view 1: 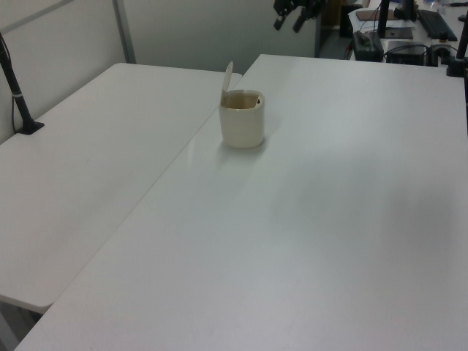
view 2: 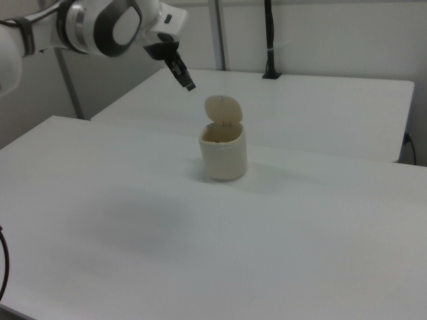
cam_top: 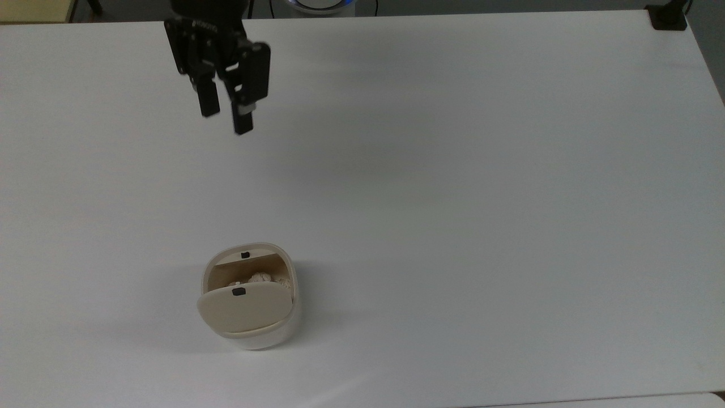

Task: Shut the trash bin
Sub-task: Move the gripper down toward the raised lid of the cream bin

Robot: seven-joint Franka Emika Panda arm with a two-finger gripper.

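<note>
Fingers [cam_top: 209, 102] on your gripper [cam_top: 226, 119] stand parted with a narrow gap between them, holding nothing and touching nothing. You have it hanging in the air over the white table [cam_top: 481, 170], toward the top view's upper left, well apart from the trash bin [cam_top: 249, 297]. The bin stands upright on the table in the top view's lower left, its beige lid [view 2: 222, 109] tipped up on its hinge, with crumpled paper [cam_top: 260, 279] inside.
</note>
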